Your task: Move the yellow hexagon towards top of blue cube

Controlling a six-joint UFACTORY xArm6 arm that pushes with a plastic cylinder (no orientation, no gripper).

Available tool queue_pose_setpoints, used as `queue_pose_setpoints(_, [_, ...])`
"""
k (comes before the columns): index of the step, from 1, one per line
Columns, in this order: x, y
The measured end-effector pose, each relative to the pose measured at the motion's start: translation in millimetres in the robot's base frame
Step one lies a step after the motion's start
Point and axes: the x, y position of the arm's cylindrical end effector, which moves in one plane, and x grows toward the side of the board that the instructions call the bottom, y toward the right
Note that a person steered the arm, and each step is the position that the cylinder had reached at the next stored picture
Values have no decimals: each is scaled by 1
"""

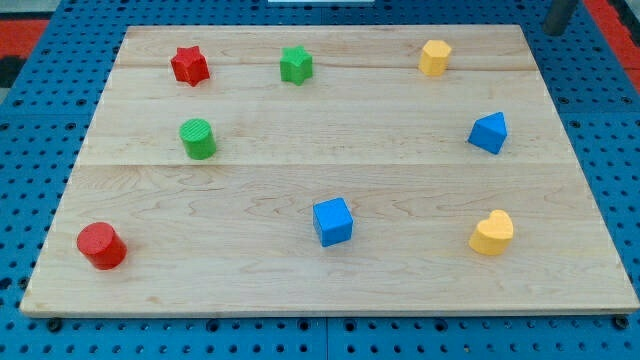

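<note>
My tip (556,30), a bare rod holding nothing, sits off the board's top-right corner, with the yellow hexagon (434,57) near to its left and the blue cube (333,221) farther down-left beyond it.

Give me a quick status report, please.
My tip at view's top right, off the board. Yellow hexagon untouched, far from blue cube. Path clear.
</note>
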Motion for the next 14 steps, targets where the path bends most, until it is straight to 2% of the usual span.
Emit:
queue_pose_setpoints(1, [2,-3])
queue_pose_setpoints(2, [61,-51])
queue_pose_setpoints(3, [71,-97])
queue_pose_setpoints(4, [52,-73])
queue_pose_setpoints(5, [10,-81])
queue_pose_setpoints(7, [8,-97])
queue_pose_setpoints(8, [6,-174])
queue_pose_setpoints(9, [37,-198])
queue_pose_setpoints(10, [36,-120])
queue_pose_setpoints(11, [59,-92])
queue_pose_setpoints(12, [86,-176])
queue_pose_setpoints(14, [88,-266])
